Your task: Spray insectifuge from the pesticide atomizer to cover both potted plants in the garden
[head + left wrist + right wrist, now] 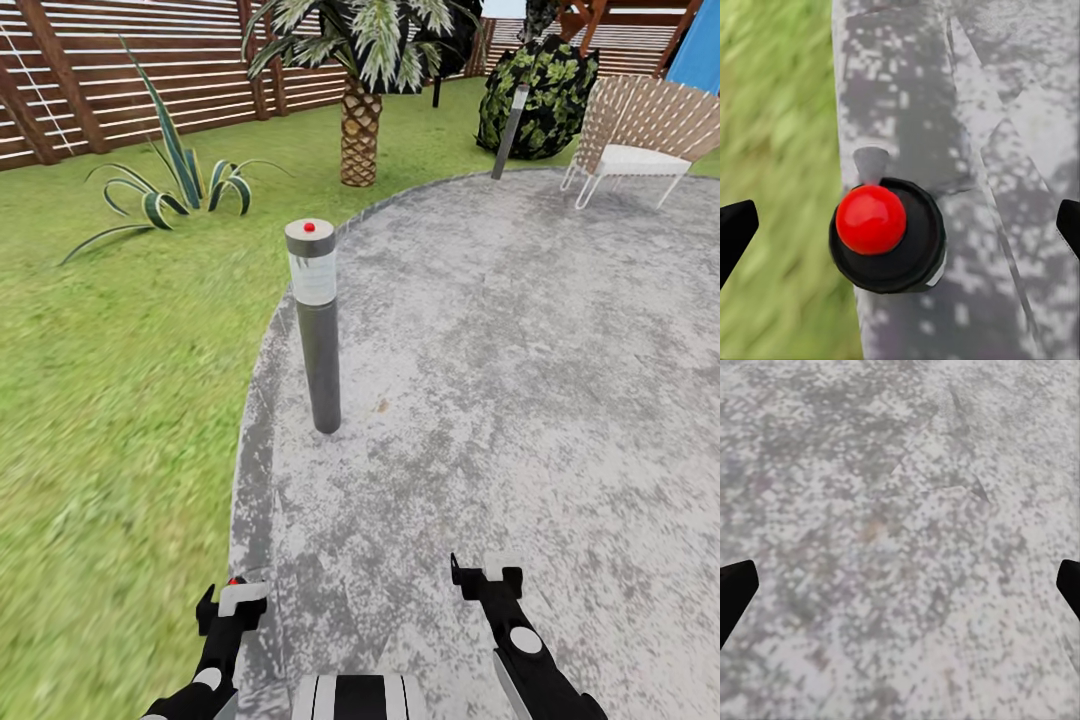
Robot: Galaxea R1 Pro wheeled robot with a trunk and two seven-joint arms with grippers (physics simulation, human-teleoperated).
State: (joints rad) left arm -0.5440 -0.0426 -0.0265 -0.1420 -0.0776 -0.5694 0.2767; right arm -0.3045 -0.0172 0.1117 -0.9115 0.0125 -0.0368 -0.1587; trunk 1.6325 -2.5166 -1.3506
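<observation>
Seen from straight above in the left wrist view, the pesticide atomizer (889,236) is a round black cap with a red knob and a short grey nozzle. It stands at the edge of the stone patio (500,380), beside the lawn (110,400). My left gripper (900,232) hangs open above it, one finger on each side and apart from it. In the head view only its red top (235,580) peeks out by the left gripper (232,605). My right gripper (487,578) is open over bare stone. The potted plants are out of view.
A grey bollard lamp (316,320) with a red dot stands ahead on the patio's rim, and a second one (510,130) farther back. A spiky agave (175,185), a palm (360,130), a dark bush (540,95), a white chair (630,135) and a slat fence (120,70) lie beyond.
</observation>
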